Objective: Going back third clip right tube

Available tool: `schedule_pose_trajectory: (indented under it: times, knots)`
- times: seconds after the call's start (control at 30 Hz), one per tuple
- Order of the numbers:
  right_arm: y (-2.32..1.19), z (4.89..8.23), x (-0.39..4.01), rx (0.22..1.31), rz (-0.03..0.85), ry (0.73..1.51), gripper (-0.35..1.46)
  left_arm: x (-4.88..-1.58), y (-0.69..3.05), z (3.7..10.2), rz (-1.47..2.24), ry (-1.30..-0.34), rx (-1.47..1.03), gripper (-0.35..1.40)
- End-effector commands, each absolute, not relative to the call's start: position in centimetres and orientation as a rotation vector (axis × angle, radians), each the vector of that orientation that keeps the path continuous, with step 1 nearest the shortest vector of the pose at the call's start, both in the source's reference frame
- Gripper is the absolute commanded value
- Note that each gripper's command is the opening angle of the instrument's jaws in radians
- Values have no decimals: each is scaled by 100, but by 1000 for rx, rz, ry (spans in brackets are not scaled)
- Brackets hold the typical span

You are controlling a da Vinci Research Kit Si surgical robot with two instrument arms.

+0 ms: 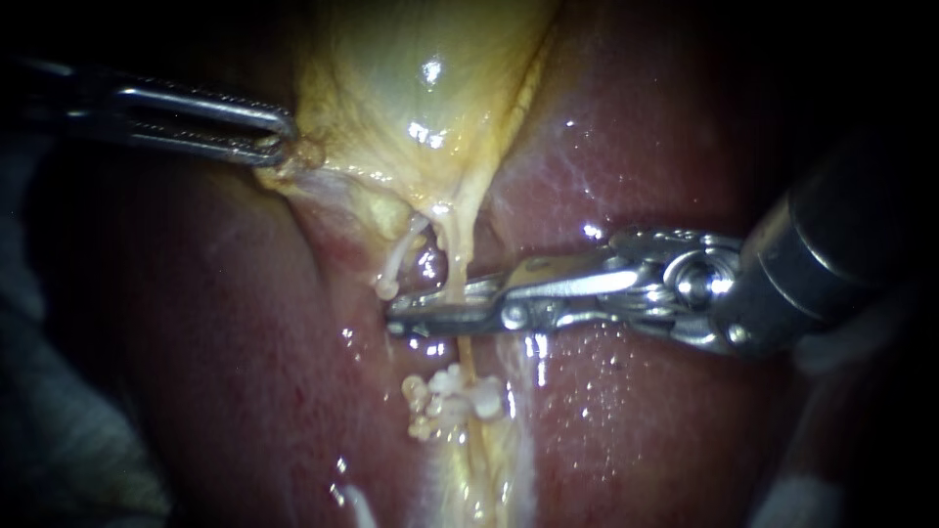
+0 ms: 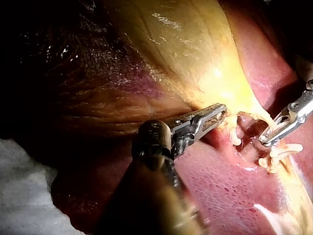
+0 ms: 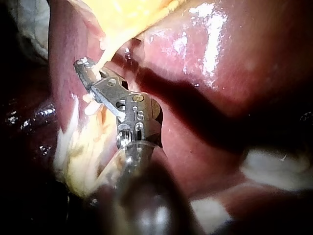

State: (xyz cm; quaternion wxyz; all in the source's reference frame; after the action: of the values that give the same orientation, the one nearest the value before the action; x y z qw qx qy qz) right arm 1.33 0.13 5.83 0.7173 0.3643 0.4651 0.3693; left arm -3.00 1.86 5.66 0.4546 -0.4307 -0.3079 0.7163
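Note:
The yellow gallbladder [image 1: 421, 88] lies on the dark red liver [image 1: 636, 147]. My left instrument [image 1: 279, 142] is shut on the gallbladder's lower left edge and holds it taut; the left wrist view shows the same grip [image 2: 220, 113]. One thin tube and a short stump run down from the gallbladder. The stump on the left carries a white clip [image 1: 388, 286]. My right instrument [image 1: 411, 313] lies across the right tube [image 1: 458, 249], its jaws a little open with the tube between them. Further down that tube sits a cluster of white clips [image 1: 445, 391]. The right wrist view shows its jaws [image 3: 84, 66] at the pale tube [image 3: 105, 56].
White gauze lies beside the liver [image 2: 24, 186] and near the right instrument's shaft [image 3: 274, 166]. Pale fatty tissue [image 1: 489, 469] runs down below the clips. Wet liver surface surrounds the tube on both sides.

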Motion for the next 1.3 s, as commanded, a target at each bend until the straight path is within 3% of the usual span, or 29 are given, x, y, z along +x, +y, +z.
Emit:
schedule_pose_trajectory:
  times: [0.03,0.2,0.3,0.53,0.87,1.3]
  knots:
    - [12,585,134,804,819,1029,-35,-300,186,566,1768,-760,-1063,-35]
    - [3,609,146,745,747,1054,25,-301,187,566,1767,-759,-1063,-35]
    - [-3,630,149,738,739,1054,38,-301,186,566,1767,-759,-1063,-35]
    - [0,661,141,715,719,1060,45,-301,186,566,1767,-759,-1063,-35]
    - [1,660,126,700,684,1070,46,-299,186,565,1768,-760,-1063,-35]
    - [1,621,72,554,426,1145,50,-298,186,565,1768,-761,-1063,-35]
